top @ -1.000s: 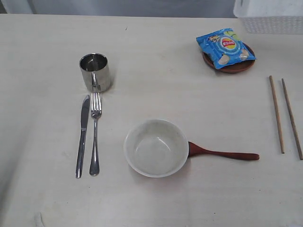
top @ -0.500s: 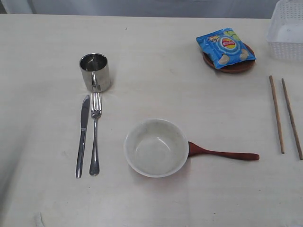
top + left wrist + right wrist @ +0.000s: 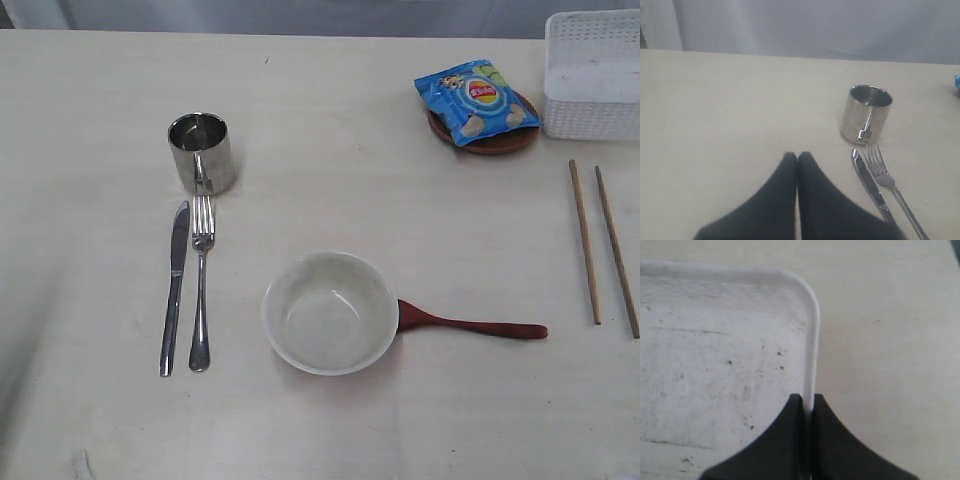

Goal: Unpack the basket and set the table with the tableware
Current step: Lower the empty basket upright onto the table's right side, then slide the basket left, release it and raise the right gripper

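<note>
Right hand (image 3: 807,402) is clamped on the rim of the basket (image 3: 813,340), one finger on each side of the wall near a rounded corner. The basket sits at the far right edge of the table (image 3: 380,200); whether it rests on the surface or hangs just above it cannot be told.

Layout, working outward from the basket:
- Just beside it, the plate (image 3: 490,147), with a blue chips bag (image 3: 476,100) lying on top.
- Nearer the camera on the right, the chopsticks (image 3: 585,240), laid roughly parallel and slightly apart.
- Centre front, the bowl (image 3: 330,312), upright, with the spoon (image 3: 470,325) handle running out from its right edge; the spoon head is hidden.
- On the left, the cup (image 3: 201,152), with the knife (image 3: 175,288) and fork (image 3: 202,280) side by side in front of it.

Step in hand, as judged: unpacking is complete and the empty basket is being parked aside. The next move calls for seating the basket flat, releasing the rim, and lifting clear without dragging it into the plate.

View differences: the exterior view shows the full layout but neither hand. Only the right wrist view shows the grip and the bare, speckled basket floor. Only the left wrist view shows the left hand (image 3: 797,159), fingers shut together and holding nothing, near the cup.
</note>
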Available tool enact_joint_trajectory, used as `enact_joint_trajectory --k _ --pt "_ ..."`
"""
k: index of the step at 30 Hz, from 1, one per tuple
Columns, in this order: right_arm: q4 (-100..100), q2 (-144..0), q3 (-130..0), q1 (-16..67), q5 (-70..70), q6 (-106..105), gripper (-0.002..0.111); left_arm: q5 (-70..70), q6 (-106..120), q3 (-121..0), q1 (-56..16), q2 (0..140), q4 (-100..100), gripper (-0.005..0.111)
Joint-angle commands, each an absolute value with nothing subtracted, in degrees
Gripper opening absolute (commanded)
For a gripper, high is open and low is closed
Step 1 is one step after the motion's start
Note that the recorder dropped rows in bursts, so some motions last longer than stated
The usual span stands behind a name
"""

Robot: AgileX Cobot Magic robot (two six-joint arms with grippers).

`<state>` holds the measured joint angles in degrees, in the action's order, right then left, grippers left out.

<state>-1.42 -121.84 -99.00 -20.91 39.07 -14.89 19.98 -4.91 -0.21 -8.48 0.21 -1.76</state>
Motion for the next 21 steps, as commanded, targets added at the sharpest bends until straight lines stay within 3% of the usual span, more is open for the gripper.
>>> enact_joint_trajectory --k 1,11,21 --pt "10.34 -122.13 -99.23 -21.18 40.67 -25.86 0.000 19.85 -4.73 0.00 -8.75 0.00 -1.71 0.000" --pt "15.24 -124.13 -99.23 -18.86 41.82 -28.31 0.000 19.85 -4.73 0.00 -8.75 0.00 -1.71 0.000" --pt "15.38 -125.67 -99.23 -8.10 40.35 -28.38 0.000 19.85 -4.73 0.00 -8.75 0.00 -1.71 0.000"
